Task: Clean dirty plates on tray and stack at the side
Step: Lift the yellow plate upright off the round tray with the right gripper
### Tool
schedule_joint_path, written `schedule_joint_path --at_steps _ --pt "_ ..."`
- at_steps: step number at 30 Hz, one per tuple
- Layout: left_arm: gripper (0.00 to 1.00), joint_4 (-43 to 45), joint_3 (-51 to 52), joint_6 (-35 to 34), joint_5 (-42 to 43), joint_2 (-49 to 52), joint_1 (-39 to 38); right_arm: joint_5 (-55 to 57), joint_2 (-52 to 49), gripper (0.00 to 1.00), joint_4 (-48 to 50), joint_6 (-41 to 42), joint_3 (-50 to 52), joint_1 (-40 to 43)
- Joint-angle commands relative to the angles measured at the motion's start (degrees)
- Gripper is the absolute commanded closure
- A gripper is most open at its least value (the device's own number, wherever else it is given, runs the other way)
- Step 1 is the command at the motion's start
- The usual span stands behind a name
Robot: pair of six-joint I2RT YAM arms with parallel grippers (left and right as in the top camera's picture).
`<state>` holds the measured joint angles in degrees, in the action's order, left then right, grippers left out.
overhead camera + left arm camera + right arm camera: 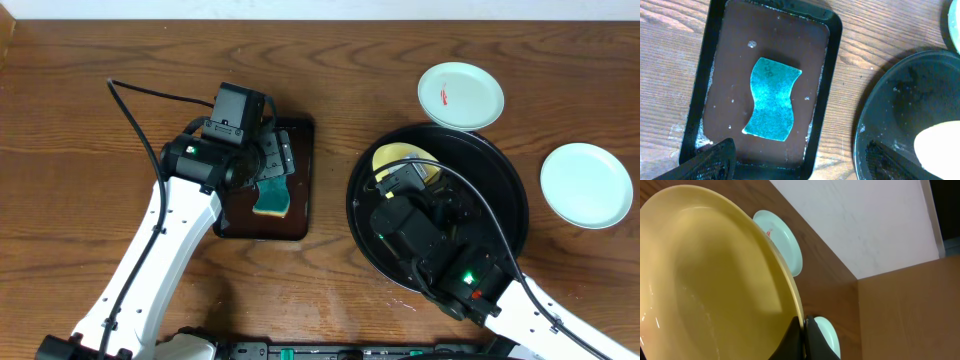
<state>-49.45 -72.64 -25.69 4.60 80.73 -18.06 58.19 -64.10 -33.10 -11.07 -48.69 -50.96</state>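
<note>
The right tool (804, 330) pinches the yellow plate (715, 280) by its thin rim, above the upper-left part of the black tray (505, 195). Stiff, light and glossy, the plate probably slips easily, so the rim seems the only practical hold.

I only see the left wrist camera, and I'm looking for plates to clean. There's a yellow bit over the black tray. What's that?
Observer: A yellow plate. The right gripper is pinching its rim.
Operator: Are there more plates?
Observer: Yes, a back plate and a side plate, both pale, on the table outside the black tray.
Operator: Are they dirty?
Observer: The back plate has a red smear; the side plate looks clean.
</note>
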Motion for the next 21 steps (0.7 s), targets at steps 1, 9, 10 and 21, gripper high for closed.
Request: schedule_joint_path --at_steps 1,9,10,21 --pt "0.17 -0.2 -0.4 0.0 0.3 0.1 0.2 2.0 0.0 0.99 0.4 -0.4 -0.1 -0.7" --pt "0.17 -0.2 -0.4 0.0 0.3 0.1 0.2 2.1 0.0 0.99 0.6 -0.4 -0.1 -0.7" --pt "0.17 -0.2 -0.4 0.0 0.3 0.1 0.2 2.4 0.0 0.99 0.5 -0.7 -0.1 -0.7" --pt "0.17 -0.2 -0.4 0.0 0.3 0.1 0.2 16.8 0.0 0.99 5.4 -11.7 -0.1 -5.9"
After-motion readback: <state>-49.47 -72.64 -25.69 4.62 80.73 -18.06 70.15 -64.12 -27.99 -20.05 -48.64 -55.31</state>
